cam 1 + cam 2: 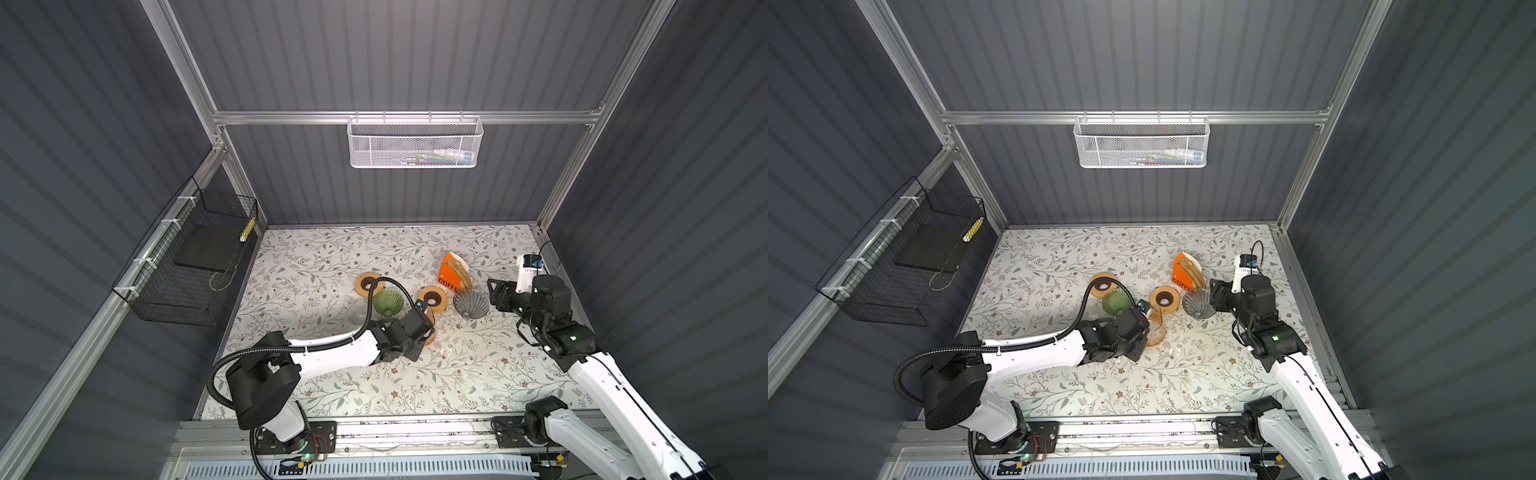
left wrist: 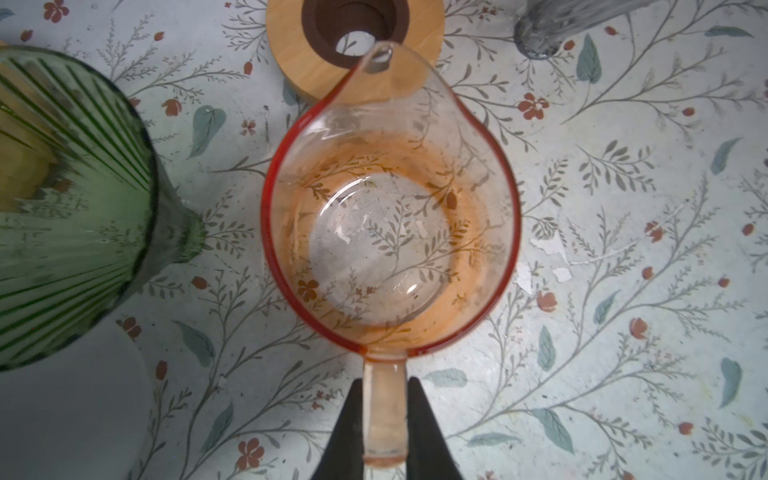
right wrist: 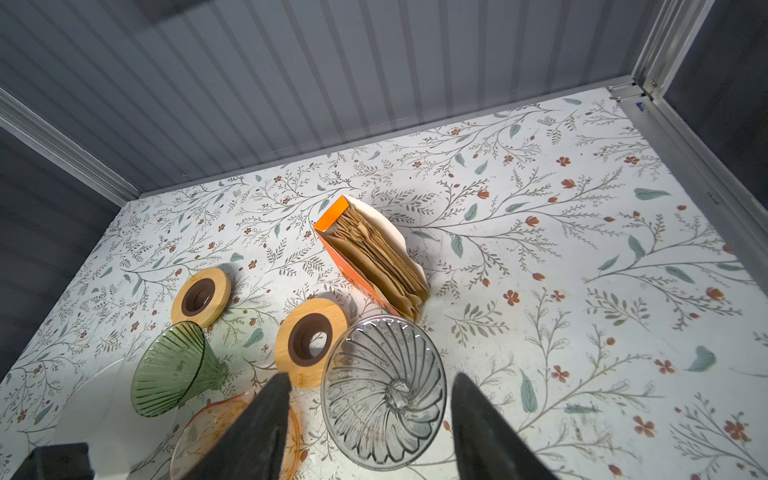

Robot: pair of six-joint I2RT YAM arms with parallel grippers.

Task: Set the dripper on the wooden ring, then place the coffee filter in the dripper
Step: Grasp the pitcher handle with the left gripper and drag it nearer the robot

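Brown paper coffee filters (image 3: 374,253) stand packed in an open orange box (image 1: 451,274) at the back right. A grey ribbed glass dripper (image 3: 384,392) stands upright in front of the box, mouth up. My right gripper is open, its fingers higher than the dripper's rim and apart from it. A green ribbed dripper (image 1: 387,302) stands upright near the middle. My left gripper (image 2: 384,415) is shut on the handle of an orange-tinted glass pitcher (image 2: 390,232) that stands upright on the table.
Two wooden rings with dark holes lie flat, one (image 1: 368,284) behind the green dripper and one (image 1: 433,298) between the drippers, by the pitcher's spout. A clear glass vessel (image 1: 356,316) stands left of the pitcher. A black wire basket (image 1: 195,266) hangs on the left wall.
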